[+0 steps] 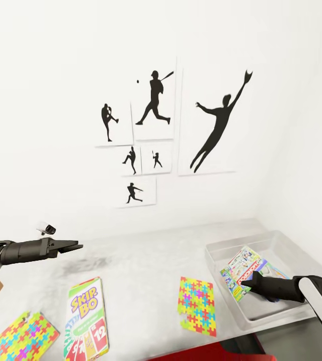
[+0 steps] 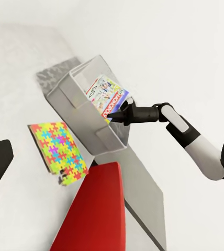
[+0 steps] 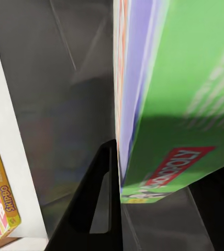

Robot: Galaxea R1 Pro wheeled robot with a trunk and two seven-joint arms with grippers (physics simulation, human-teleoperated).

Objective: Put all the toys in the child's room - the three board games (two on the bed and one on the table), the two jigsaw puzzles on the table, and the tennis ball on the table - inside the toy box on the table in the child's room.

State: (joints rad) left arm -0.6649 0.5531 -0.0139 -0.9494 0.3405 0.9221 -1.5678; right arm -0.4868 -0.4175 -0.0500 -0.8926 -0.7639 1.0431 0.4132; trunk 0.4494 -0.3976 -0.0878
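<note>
Right gripper (image 1: 247, 286), at the lower right of the head view, is clamped on the edge of the Monopoly box (image 1: 245, 271), one dark finger (image 3: 99, 209) flat against the box's side. Held tilted, that box sits inside the toy box (image 1: 286, 313), a shallow grey bin at the right end of the table (image 1: 146, 260).

Left gripper (image 1: 75, 246) hangs at the left of the head view, above the table, with nothing in it; whether its fingers are parted I cannot tell.

Largest on the wall are the black sports posters (image 1: 153, 130), in the middle of the frame.

On the table, Skip-Bo box (image 1: 86, 318) lies flat at the lower left. One jigsaw (image 1: 197, 306) lies just left of the bin, and another jigsaw (image 1: 20, 338) lies in the bottom left corner. A red seat (image 2: 93, 209) shows at the table's near edge.
</note>
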